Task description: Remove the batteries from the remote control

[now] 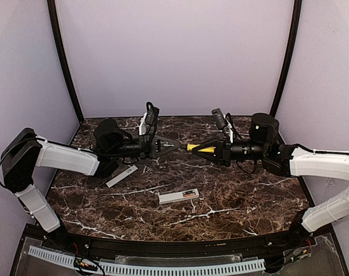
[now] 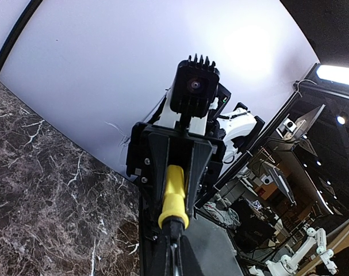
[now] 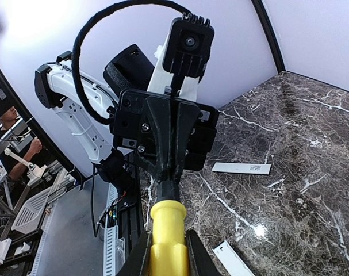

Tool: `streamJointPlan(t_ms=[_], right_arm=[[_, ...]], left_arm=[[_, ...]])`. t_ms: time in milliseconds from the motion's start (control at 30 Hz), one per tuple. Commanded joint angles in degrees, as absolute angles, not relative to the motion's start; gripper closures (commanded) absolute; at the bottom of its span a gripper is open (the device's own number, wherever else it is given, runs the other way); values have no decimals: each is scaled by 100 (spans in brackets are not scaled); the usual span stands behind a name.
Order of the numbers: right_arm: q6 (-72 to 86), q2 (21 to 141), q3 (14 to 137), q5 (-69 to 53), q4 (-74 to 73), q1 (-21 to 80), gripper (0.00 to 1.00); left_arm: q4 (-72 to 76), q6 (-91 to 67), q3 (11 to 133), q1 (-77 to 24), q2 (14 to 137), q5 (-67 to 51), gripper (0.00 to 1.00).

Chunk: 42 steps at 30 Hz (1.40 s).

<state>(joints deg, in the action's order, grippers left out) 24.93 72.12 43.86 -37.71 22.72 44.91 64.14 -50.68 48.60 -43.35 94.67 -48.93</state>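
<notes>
The remote control [image 1: 179, 196] lies flat on the marble table, in front of and between the two grippers. A small orange-red spot shows at its right end, too small to tell whether it is a battery. No loose battery shows. The remote's end also shows at the bottom of the right wrist view [image 3: 237, 261]. Both grippers are raised above the table, tip to tip. My right gripper [image 1: 198, 148] [image 3: 167, 244] is part open around the yellow handle of a stick [image 1: 192, 148] [image 3: 167, 230]. My left gripper [image 1: 175, 144] [image 2: 173, 236] is shut on its thin metal shaft.
A thin flat whitish cover strip [image 1: 122, 176] [image 3: 241, 168] lies on the table below the left gripper. The walls of the enclosure stand close at the back and on both sides. A black rail [image 1: 174, 247] runs along the table's front edge.
</notes>
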Motion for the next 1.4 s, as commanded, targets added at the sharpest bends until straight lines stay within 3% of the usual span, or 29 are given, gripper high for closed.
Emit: streamJointPlan(t_ms=[0,133,267,700,833,900,967,1067,1167,1233,1367], right_arm=[[2461,7285,4537,-3837,2359,4552,81],[2470,7270,4544,-3794,2346,4557,67],[2457,7227,4538,-3782,2367,4553,65],[2494,7263,4491,-3811,2438,4553,83],[2487,7261,4491,-3830,2379,4553,98],[2475,7256,4492,-3833,2286,4553,100],[2460,7212,4491,-3801,2098,4565,100],[2408,7108,4502,-3648,1677,4562,100],[2354,6945,4500,-3445,1186,4562,100],[2335,6812,4492,-3271,822,4566,100],[2323,6566,4504,-2939,138,4562,100]], left_arm=[[6449,-4954,4942,-4359,9421,-4957,100],[6442,-4948,4924,-4363,9431,-4973,100],[6451,-4962,4914,-4360,9415,-4974,100],[6520,-5001,4857,-4366,9444,-4993,100],[6490,-4981,4839,-4368,9440,-5025,100],[6448,-4956,4840,-4368,9440,-5066,99],[6396,-4922,4842,-4368,9419,-5117,91],[6176,-4786,4802,-4359,9306,-5118,59],[5789,-4413,4685,-4356,9127,-4965,38],[5454,-4161,4606,-4358,8985,-4872,15],[4621,-3474,4409,-4357,8640,-4510,3]])
